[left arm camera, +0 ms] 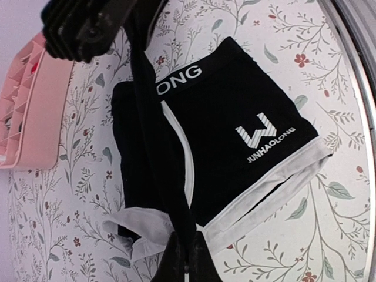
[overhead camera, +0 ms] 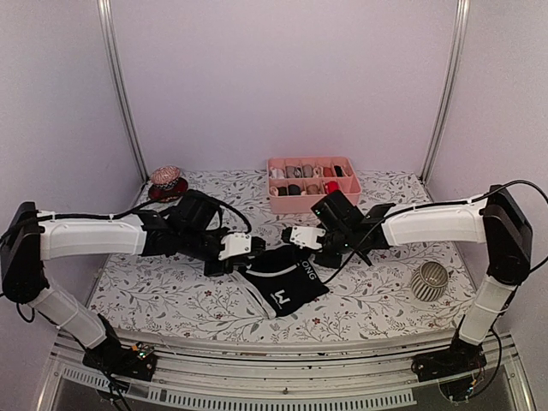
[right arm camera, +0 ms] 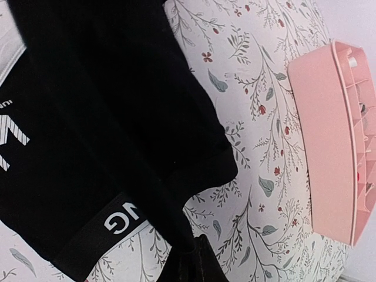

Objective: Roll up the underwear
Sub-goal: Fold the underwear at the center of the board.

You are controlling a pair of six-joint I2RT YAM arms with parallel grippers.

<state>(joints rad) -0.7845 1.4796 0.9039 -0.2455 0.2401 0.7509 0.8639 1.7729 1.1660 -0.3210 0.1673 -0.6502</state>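
The black underwear [overhead camera: 282, 287] with a black waistband bearing white letters lies at the table's middle, part of it lifted. My left gripper [overhead camera: 255, 259] is shut on one end of a raised black fold, and my right gripper [overhead camera: 291, 250] is shut on the other end. In the left wrist view the fold [left arm camera: 158, 176] runs from my left gripper [left arm camera: 188, 261] up to the right gripper [left arm camera: 88, 29], above the logo panel [left arm camera: 258, 138]. In the right wrist view my right gripper [right arm camera: 191, 261] pinches black fabric beside the waistband [right arm camera: 111, 226]. The briefs with the beige waistband are out of view.
A pink divided tray [overhead camera: 310, 199] with small rolled bundles stands behind the grippers; it also shows in the right wrist view [right arm camera: 320, 141]. A red patterned object [overhead camera: 166, 181] sits at the back left. A ribbed cup [overhead camera: 430, 280] stands at the right.
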